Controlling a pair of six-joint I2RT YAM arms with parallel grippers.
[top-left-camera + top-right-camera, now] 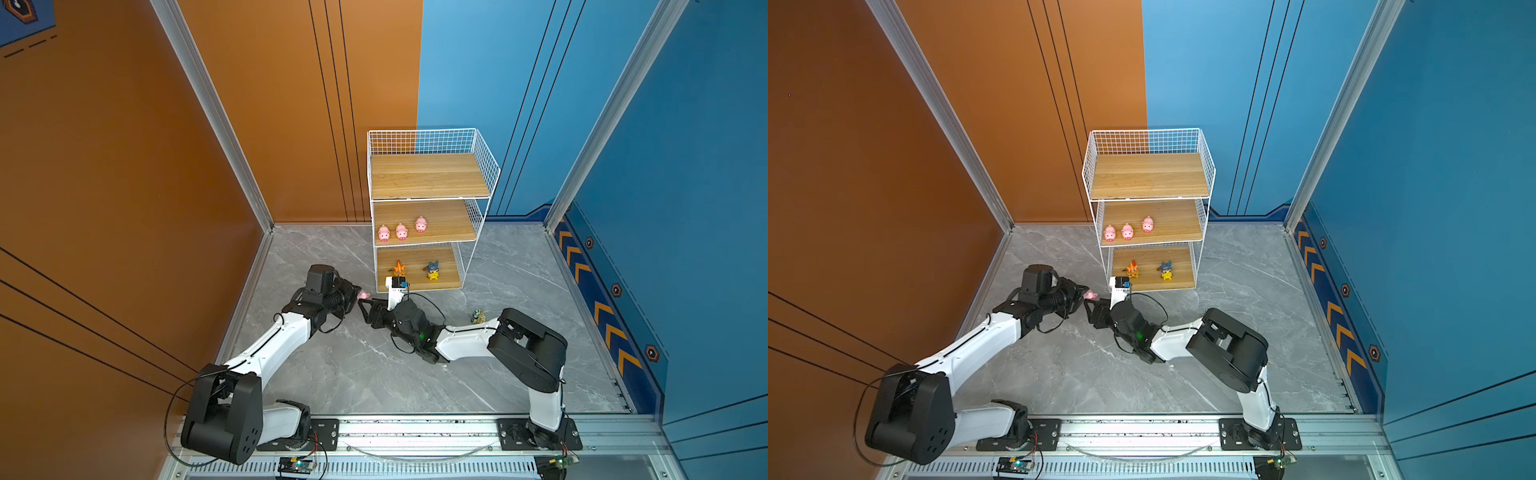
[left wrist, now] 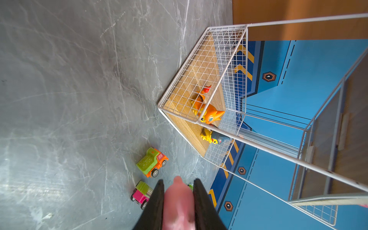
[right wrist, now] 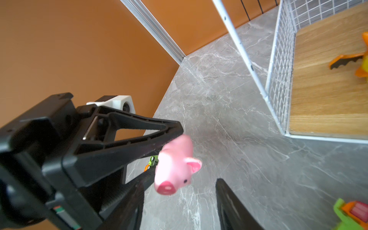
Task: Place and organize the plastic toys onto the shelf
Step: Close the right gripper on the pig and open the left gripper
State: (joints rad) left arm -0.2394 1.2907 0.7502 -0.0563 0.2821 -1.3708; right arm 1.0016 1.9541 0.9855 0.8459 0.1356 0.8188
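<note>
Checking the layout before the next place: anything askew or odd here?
Minor only. On the shelf's middle tier, the third pig sits a little farther back than the other two pigs, so the row is uneven. The fourth pig is pinched by its rear in the left gripper, mostly sticking out past the fingertips. No visible damage.

Both top views are bright, evenly lit and sharp. The arms throw only soft, pale shadows on the grey marble floor (image 1: 519, 291). In the left wrist view the pink pig (image 2: 177, 203) at 6 o'clock is out of focus, and a whitish glare lies on the floor at 8 o'clock. In the right wrist view a post of the shelf (image 3: 241, 47) looks bowed, and the orange figure (image 3: 358, 59) at 3 o'clock is smeared.
</note>
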